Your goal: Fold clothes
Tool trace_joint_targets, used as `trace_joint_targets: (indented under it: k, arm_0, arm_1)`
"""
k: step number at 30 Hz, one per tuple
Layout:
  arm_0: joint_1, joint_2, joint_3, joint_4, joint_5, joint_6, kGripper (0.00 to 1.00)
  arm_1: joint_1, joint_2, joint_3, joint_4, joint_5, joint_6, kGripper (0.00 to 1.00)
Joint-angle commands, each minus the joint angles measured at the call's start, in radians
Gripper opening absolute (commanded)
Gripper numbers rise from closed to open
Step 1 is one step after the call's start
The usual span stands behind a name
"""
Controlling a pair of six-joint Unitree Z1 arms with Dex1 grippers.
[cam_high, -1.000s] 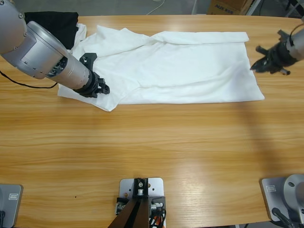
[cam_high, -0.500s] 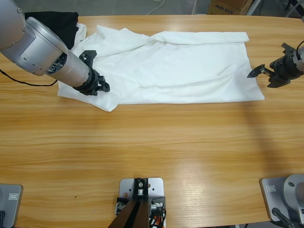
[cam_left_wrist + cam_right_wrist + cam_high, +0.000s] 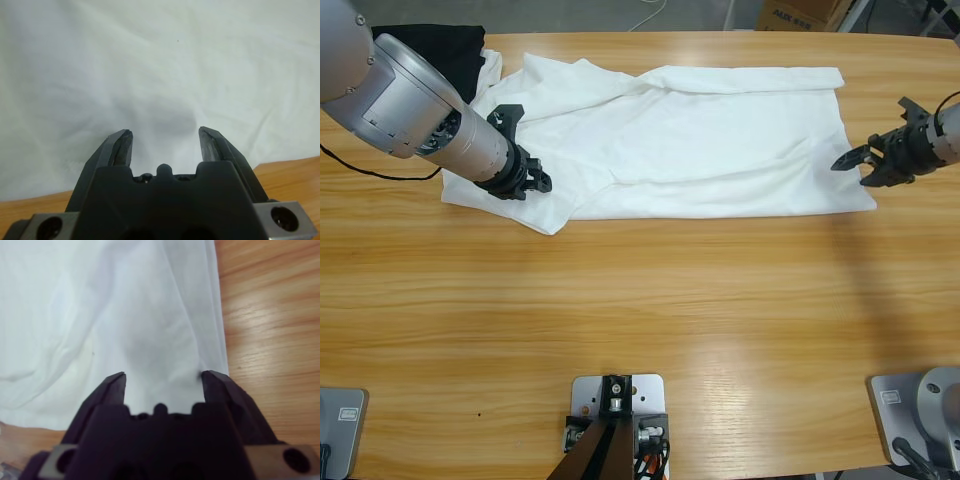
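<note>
white T-shirt (image 3: 700,140) spread flat, both end effectors agape, no legible lettering

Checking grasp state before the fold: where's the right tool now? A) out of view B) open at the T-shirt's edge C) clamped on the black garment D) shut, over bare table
B: the right tool stands open with its jaws spread at the side edge of the white T-shirt, and the right wrist view shows the shirt's hem between the jaws with nothing pinched.
</note>
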Motion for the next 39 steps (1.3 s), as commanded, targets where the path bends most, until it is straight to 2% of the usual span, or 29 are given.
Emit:
trace_joint_targets:
  k: [1,2,5,9,13,14,16,17,18,22,28,39]
  arm_0:
    - [0.01,0.051,-0.01,0.014,-0.008,-0.008,0.526]
    - [0.01,0.055,-0.01,0.014,-0.008,-0.008,0.526]
    - [0.01,0.066,-0.01,0.01,-0.008,-0.008,0.526]
    - [0.01,0.082,-0.01,0.01,-0.006,-0.006,0.526]
    - [0.01,0.101,-0.021,0.01,-0.005,0.001,0.499]
    - [0.01,0.107,-0.025,0.01,-0.006,0.002,0.416]
    - [0.01,0.109,-0.026,0.01,-0.007,0.003,0.135]
    - [0.009,0.107,-0.024,0.01,-0.007,0.003,0.03]
    - [0.009,0.105,-0.022,0.011,-0.007,0.003,0.0]
    - [0.009,0.101,-0.019,0.014,-0.007,0.003,0.0]
    - [0.009,0.102,-0.019,0.013,-0.007,-0.005,0.0]
    - [0.009,0.108,-0.019,0.011,-0.01,-0.009,0.0]
  arm_1:
    - [-0.01,0.032,0.027,-0.02,0.014,-0.018,0.601]
    - [-0.01,0.033,0.029,-0.02,0.014,-0.021,0.509]
    - [-0.01,0.033,0.04,-0.02,0.012,-0.025,0.113]
    - [-0.01,0.037,0.048,-0.019,0.01,-0.025,0.0]
    - [-0.01,0.034,0.049,-0.019,0.009,-0.025,0.0]
    - [-0.01,0.037,0.051,-0.019,0.011,-0.026,0.0]
    - [-0.01,0.037,0.055,-0.02,0.012,-0.027,0.0]
    - [-0.01,0.036,0.055,-0.02,0.013,-0.028,0.0]
    - [-0.01,0.037,0.055,-0.02,0.015,-0.031,0.0]
    - [-0.01,0.023,0.055,-0.008,0.006,-0.032,0.0]
    - [-0.01,-0.078,0.052,0.113,-0.109,0.035,0.0]
    - [-0.01,-0.068,-0.001,0.274,-0.212,0.083,0.0]
